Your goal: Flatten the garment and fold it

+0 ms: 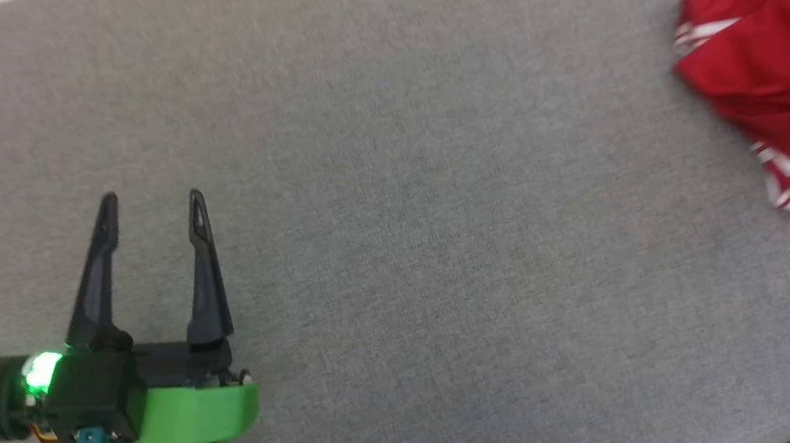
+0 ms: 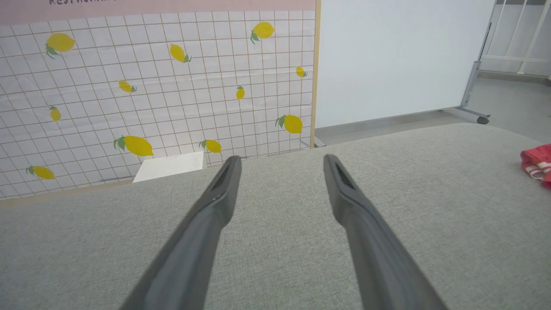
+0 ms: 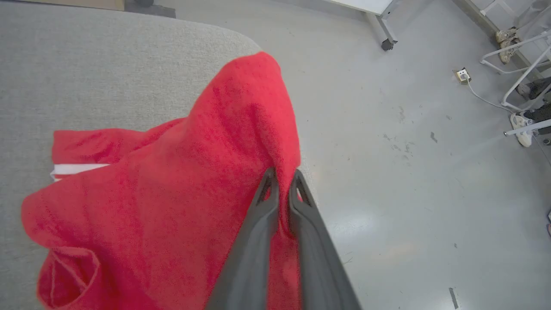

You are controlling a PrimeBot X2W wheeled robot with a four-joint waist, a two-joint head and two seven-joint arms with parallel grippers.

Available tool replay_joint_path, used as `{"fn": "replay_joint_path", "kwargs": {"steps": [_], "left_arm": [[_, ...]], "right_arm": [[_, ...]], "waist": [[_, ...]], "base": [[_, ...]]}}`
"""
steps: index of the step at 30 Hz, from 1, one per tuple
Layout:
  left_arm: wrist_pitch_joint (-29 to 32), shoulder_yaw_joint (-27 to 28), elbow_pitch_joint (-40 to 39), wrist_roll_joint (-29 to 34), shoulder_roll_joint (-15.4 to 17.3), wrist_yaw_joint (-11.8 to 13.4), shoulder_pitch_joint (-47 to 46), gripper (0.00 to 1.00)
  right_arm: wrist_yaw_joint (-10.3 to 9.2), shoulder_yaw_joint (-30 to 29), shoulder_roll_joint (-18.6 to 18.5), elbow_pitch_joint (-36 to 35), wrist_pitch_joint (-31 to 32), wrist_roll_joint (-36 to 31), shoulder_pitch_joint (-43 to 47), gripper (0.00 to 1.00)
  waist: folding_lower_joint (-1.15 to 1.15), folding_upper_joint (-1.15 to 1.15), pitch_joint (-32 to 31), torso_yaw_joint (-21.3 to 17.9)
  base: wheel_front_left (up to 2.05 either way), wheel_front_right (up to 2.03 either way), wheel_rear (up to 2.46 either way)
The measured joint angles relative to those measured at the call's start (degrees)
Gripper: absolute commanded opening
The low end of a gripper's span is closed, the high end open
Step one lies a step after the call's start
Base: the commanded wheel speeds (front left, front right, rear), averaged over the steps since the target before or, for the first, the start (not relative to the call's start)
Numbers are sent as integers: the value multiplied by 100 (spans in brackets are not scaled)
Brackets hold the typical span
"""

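Closest to us, our right gripper [image 3: 282,177] pinches a raised fold of the red shirt [image 3: 172,193] between fingers pressed nearly together. From there the shirt spreads crumpled over the right end of the grey table [image 3: 86,64], by its edge. Our left gripper [image 1: 153,199] has its fingers spread and empty above the table, well apart from the shirt.

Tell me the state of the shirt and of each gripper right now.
garment: crumpled, not yet flattened or folded, one fold pinched and raised in a peak near the surface's edge.
left gripper: jaws open, empty, over the bare grey surface.
right gripper: jaws shut on the garment.
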Motion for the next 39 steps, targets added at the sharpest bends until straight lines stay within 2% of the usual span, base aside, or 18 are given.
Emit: {"fn": "replay_joint_path", "kwargs": {"steps": [7,16,17,19,20,31,39], "left_arm": [[11,-76,-218,255,153,1,-285,100],[-254,-224,-485,504,257,14,-469,100],[-291,-190,-505,489,241,64,-467,100],[-298,-174,-504,538,254,102,-467,100],[-300,-174,-494,535,249,120,-466,100],[-400,-176,-126,396,104,327,-331,100],[-425,-53,134,-2,-9,355,220,100]], "right_arm": [[1,-219,-430,401,-409,-141,-298,0],[1,-461,-364,1105,-872,-469,-393,0],[1,-487,-357,1156,-916,-502,-396,6],[1,-537,-352,1233,-987,-577,-409,57],[1,-563,-347,1265,-1032,-623,-417,100],[1,-681,-188,1257,-1114,-730,-439,100],[0,-812,449,358,-971,-386,540,100]], "waist": [[0,0,511,-5],[0,0,957,121],[0,0,973,143],[0,0,986,176],[0,0,978,188],[0,0,439,248],[-1,0,-363,354]], "base": [[0,0,0],[0,0,0],[0,0,0],[0,0,0],[0,0,0],[0,0,0],[0,0,0]]}}
